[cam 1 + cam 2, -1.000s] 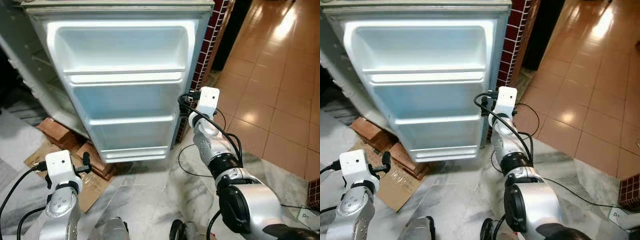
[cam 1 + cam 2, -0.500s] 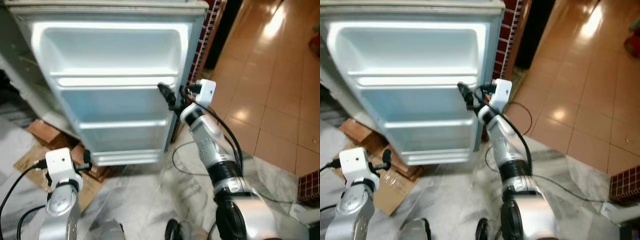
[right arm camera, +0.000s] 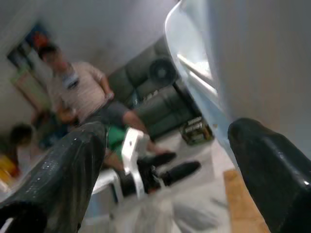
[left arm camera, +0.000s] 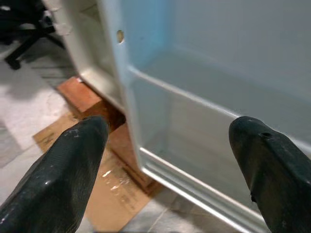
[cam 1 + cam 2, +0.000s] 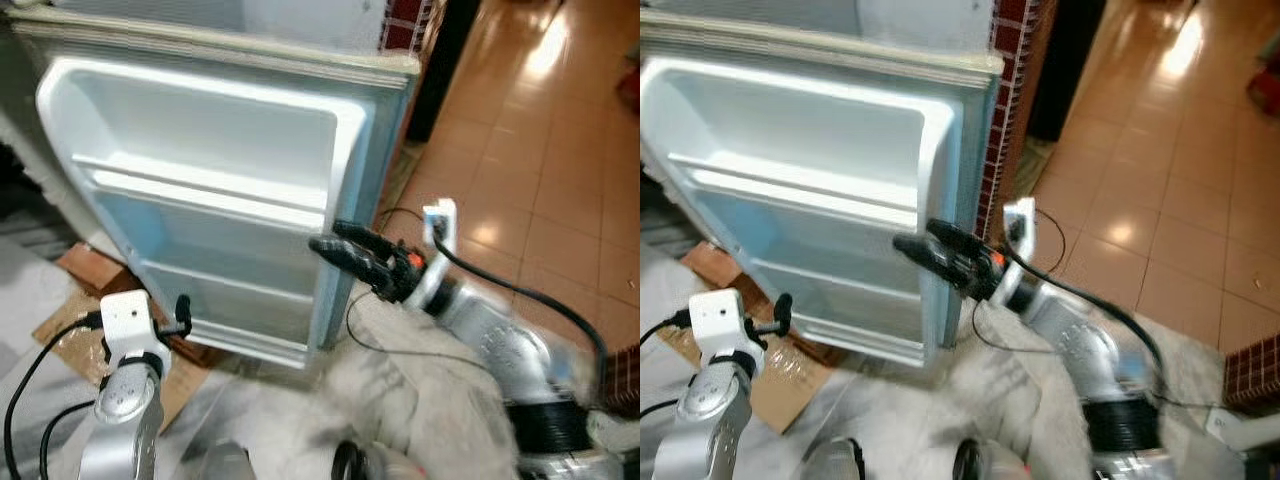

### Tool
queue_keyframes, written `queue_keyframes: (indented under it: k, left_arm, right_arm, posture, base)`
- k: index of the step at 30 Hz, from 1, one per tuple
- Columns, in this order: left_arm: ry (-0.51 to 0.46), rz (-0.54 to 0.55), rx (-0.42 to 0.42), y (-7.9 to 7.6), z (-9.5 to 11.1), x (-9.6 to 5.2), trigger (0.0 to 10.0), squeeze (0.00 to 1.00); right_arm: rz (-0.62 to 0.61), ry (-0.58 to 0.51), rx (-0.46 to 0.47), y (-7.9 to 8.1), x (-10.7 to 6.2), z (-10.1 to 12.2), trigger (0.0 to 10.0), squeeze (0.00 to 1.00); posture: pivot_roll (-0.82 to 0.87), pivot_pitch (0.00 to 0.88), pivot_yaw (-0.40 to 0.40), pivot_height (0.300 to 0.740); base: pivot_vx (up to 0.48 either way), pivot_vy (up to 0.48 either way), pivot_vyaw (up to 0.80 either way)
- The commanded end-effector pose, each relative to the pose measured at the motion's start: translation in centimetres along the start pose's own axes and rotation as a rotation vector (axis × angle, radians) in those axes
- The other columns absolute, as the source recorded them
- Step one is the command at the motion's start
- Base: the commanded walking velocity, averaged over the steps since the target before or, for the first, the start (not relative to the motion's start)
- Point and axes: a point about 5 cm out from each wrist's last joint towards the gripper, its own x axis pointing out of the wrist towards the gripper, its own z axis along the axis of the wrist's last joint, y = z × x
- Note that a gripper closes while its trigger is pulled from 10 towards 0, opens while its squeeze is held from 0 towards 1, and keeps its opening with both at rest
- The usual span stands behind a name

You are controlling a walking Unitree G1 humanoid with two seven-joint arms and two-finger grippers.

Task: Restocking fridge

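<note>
Two silver arms reach over a floor of pale, grey-veined marble. Nearest on the left side, the left gripper (image 5: 181, 312) hangs low, its white camera block above a jointed metal wrist with black cables looping off it; the left wrist view shows its two matte black fingers (image 4: 58, 179) set wide apart with nothing between them. Just beyond it lie a flattened sheet of brown cardboard (image 5: 70, 325) and reddish bricks (image 4: 85, 99) tucked under the bottom corner of the fridge.

Farther out, the right arm stretches across, blurred along its silver forearm. The right gripper (image 5: 340, 245) has long, glossy black fingers lying against the free edge of the fridge door (image 5: 200, 200), about halfway up; from the head views I cannot tell whether they pinch the edge, but the right wrist view shows the fingers (image 3: 68, 174) spread apart, with the door's rounded white edge running between them.

That fridge door stands open, showing its inner liner: smooth moulded white plastic with rounded corners, a deep upper recess and straight horizontal shelf rails (image 5: 190, 195) below, with a grey rubbery gasket around the rim. Past it rise a wall of dark red tiles (image 5: 405, 25) and glossy terracotta floor tiles (image 5: 540, 150). Blurred in the right wrist view, a person (image 3: 82, 97) sits before a dark sofa.
</note>
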Motion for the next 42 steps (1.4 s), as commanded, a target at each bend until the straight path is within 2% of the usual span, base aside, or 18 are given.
queue_keyframes:
  k: [1,2,6,7,12,14,16,19,20,21,22,23,26,29,35,36,39,42]
  left_arm:
    - [0.013,0.004,-0.001,0.3,-0.4,0.0,10.0,0.00]
    - [0.011,0.004,-0.001,0.3,-0.4,0.0,10.0,0.00]
    - [0.010,0.006,-0.003,0.2,-0.4,0.0,10.0,0.00]
    - [0.008,0.008,-0.005,0.2,-0.4,-0.1,10.0,0.00]
    - [0.009,0.012,-0.006,0.3,-0.6,-0.3,10.0,0.00]
    - [0.015,0.022,-0.006,0.6,-0.8,-0.5,10.0,0.00]
    - [0.016,0.024,-0.005,0.7,-0.9,-0.6,10.0,0.00]
    - [0.018,0.030,-0.007,0.8,-1.0,-0.7,10.0,0.00]
    - [0.018,0.033,-0.008,0.7,-1.1,-0.7,10.0,0.00]
    - [0.018,0.033,-0.008,0.7,-1.1,-0.7,10.0,0.00]
    - [0.018,0.035,-0.010,0.5,-1.0,-0.6,10.0,0.00]
    - [0.016,0.035,-0.010,0.4,-0.9,-0.6,10.0,0.00]
    - [0.013,0.033,-0.008,0.3,-0.8,-0.6,10.0,0.00]
    - [0.015,0.037,0.007,0.4,-0.8,-0.8,10.0,0.00]
    - [0.020,0.042,0.023,0.5,-0.8,-0.8,10.0,0.00]
    - [0.019,0.039,0.029,0.5,-0.7,-0.7,10.0,0.00]
    - [0.017,0.035,0.031,0.4,-0.6,-0.6,10.0,0.00]
    - [0.014,0.028,0.028,0.2,-0.6,-0.4,10.0,0.00]
  right_arm:
    - [-0.150,0.110,-0.103,-2.4,-1.6,-1.2,10.0,0.00]
    - [-0.254,0.186,-0.156,-4.0,-3.1,-1.8,10.0,0.00]
    - [-0.374,0.338,-0.250,-6.2,-5.7,-2.5,10.0,0.00]
    - [-0.430,0.489,-0.278,-7.5,-8.4,-3.1,10.0,0.00]
    - [-0.507,0.704,-0.304,-8.4,-12.1,-3.3,10.0,0.00]
    - [-0.648,0.921,-0.369,-9.5,-15.6,-2.4,10.0,0.00]
    - [-0.670,0.955,-0.384,-9.7,-16.1,-2.2,10.0,0.00]
    - [-0.806,0.946,-0.494,-11.2,-15.6,-0.9,10.0,0.00]
    - [-0.903,0.921,-0.592,-12.1,-14.6,-0.1,10.0,0.00]
    - [-0.903,0.921,-0.592,-12.1,-14.6,-0.1,10.0,0.00]
    - [-1.043,0.819,-0.673,-13.0,-12.8,1.1,10.0,0.00]
    - [-1.112,0.684,-0.665,-13.5,-11.0,1.7,10.0,0.00]
    - [-1.176,0.541,-0.667,-13.7,-9.1,2.1,10.0,0.00]
    - [-1.271,0.294,-0.550,-13.8,-6.8,1.9,10.0,0.00]
    - [-1.263,0.155,-0.453,-13.6,-4.2,1.2,10.0,0.00]
    - [-1.200,0.071,-0.396,-13.1,-1.3,0.9,10.0,0.00]
    - [-1.138,0.009,-0.346,-12.6,1.0,0.8,10.0,0.00]
    - [-0.933,-0.069,-0.255,-11.2,4.5,1.2,10.0,0.00]
  posture:
    - [0.12,0.085,-0.033,0.740]
    - [0.13,0.084,-0.040,0.740]
    - [0.13,0.083,-0.045,0.740]
    - [0.14,0.083,-0.050,0.740]
    - [0.15,0.083,-0.057,0.740]
    - [0.16,0.085,-0.065,0.740]
    - [0.16,0.085,-0.065,0.740]
    - [0.16,0.087,-0.071,0.740]
    - [0.16,0.087,-0.071,0.740]
    - [0.16,0.087,-0.071,0.740]
    - [0.17,0.089,-0.069,0.740]
    - [0.17,0.092,-0.067,0.740]
    - [0.18,0.096,-0.064,0.740]
    - [0.18,0.107,-0.051,0.740]
    - [0.18,0.112,-0.046,0.740]
    - [0.18,0.112,-0.043,0.740]
    - [0.18,0.110,-0.044,0.740]
    - [0.17,0.105,-0.046,0.740]
  base:
    - [0.000,0.000,0.00]
    - [0.000,0.000,0.00]
    - [0.000,0.000,0.00]
    - [0.000,0.000,0.00]
    - [0.000,0.000,0.00]
    - [0.000,0.000,0.00]
    - [0.000,0.000,0.00]
    - [0.000,0.000,0.00]
    - [0.000,0.000,0.00]
    - [0.000,0.000,0.00]
    - [0.000,0.000,0.00]
    - [0.000,0.000,0.00]
    - [0.000,0.000,0.00]
    - [0.000,0.000,0.00]
    - [0.000,0.000,0.00]
    - [0.000,0.000,0.00]
    - [0.000,0.000,0.00]
    - [0.000,0.000,0.00]
